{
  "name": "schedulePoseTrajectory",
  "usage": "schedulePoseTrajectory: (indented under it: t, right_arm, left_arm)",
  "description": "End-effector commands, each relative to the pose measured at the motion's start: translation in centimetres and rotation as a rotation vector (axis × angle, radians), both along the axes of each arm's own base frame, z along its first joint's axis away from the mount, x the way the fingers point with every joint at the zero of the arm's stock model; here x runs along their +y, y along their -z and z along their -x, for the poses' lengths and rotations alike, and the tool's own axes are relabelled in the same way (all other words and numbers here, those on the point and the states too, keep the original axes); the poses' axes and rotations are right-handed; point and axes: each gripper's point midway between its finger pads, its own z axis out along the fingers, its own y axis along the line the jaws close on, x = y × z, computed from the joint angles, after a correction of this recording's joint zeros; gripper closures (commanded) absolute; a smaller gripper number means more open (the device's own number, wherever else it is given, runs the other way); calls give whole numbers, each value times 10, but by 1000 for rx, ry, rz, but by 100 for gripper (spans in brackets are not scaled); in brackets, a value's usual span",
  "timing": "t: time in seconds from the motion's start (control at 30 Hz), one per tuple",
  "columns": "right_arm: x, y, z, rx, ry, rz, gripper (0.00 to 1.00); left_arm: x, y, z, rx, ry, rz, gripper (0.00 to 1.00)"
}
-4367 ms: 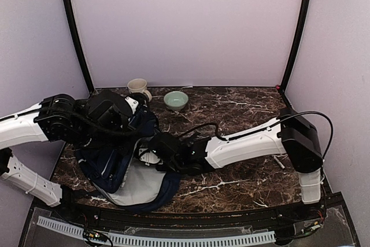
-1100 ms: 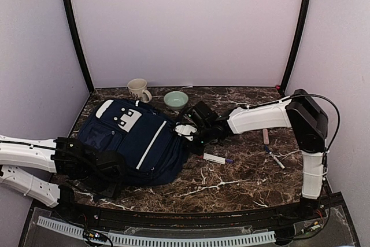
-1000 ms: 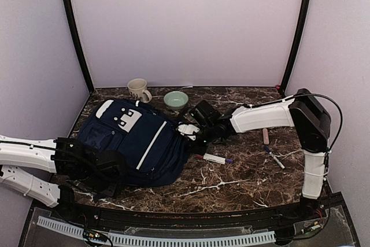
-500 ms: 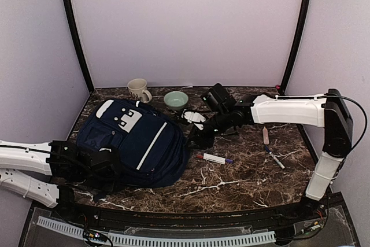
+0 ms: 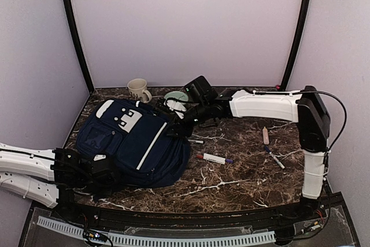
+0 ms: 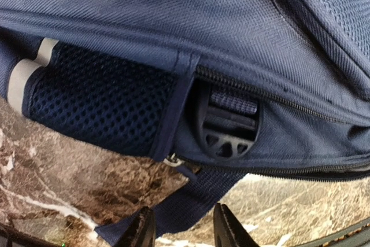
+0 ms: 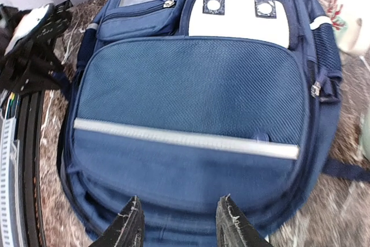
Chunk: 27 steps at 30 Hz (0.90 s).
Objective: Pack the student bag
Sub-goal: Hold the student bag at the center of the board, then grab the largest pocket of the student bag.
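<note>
— On the bench (image 5: 243, 177), left of middle, my student bag (image 5: 130, 140) lies flat, front pocket up.
— And your left tool (image 6: 184, 224)?
— It sits at the bag's near corner, fingers spread; a dark strap (image 6: 193, 198) runs between them, not pinched.
— The right one?
— My right tool (image 7: 180, 215) hangs above the bag's right edge, spread too, gripping nothing.
</note>
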Motion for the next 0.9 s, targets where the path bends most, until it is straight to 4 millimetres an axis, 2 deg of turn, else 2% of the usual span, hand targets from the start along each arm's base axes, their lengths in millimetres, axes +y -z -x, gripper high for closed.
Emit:
schedulePoseTrajectory:
  t: [0.0,0.1,0.2,0.3,0.4,0.6,0.77,0.87]
  right_arm:
    - [31,8,-5,82,-12,-74,58]
    - [40,39,-9,135,-5,-40,58]
    - [42,59,-9,169,-2,-13,59]
    - [41,71,-7,192,2,-2,58]
    - [40,78,-5,210,3,6,59]
    - [39,85,-2,228,3,12,58]
    - [40,88,-3,244,6,13,58]
    - [40,90,-2,252,6,15,58]
  left_arm:
    - [2,6,-9,-52,-50,2,65]
    - [2,10,-15,-77,-59,7,67]
    - [1,12,-20,-102,-70,25,70]
    - [4,15,-24,-117,-86,34,73]
    - [7,18,-26,-126,-88,35,73]
    - [-1,25,-32,-126,-52,91,74]
    - [-3,33,-31,-100,-38,68,70]
    - [-3,36,-31,-88,-35,42,74]
